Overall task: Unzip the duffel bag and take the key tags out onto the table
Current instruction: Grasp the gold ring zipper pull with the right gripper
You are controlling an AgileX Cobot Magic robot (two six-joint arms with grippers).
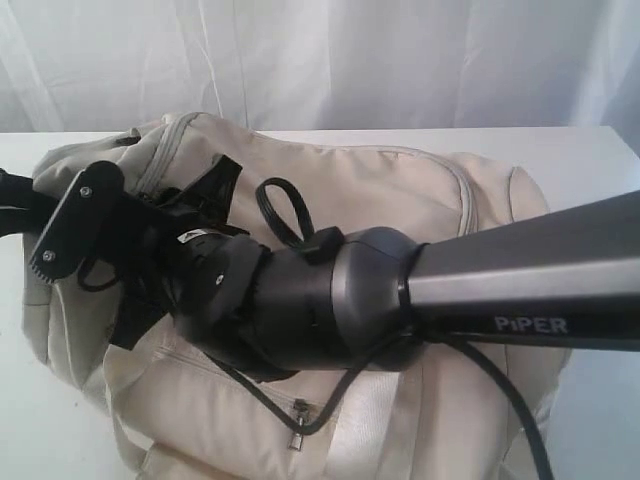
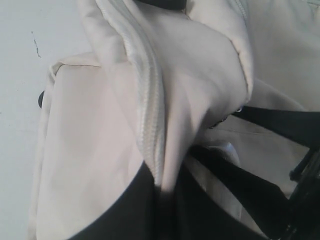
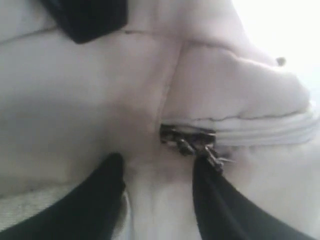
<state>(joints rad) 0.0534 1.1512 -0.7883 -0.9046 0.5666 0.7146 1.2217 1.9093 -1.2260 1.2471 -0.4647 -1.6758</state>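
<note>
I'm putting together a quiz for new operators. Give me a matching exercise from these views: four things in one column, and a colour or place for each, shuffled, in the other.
Things:
1. duffel bag
2. table
3. right arm
4. zipper pull

Descriptions:
A. plain white
B. dark grey, lettered PiPER
C. small dark metal, at the right pincer
D. cream fabric

Pairs: 1-D, 2-A, 3-B, 4-C

Cream duffel bag (image 1: 380, 190) on white table (image 1: 590, 155)
</note>
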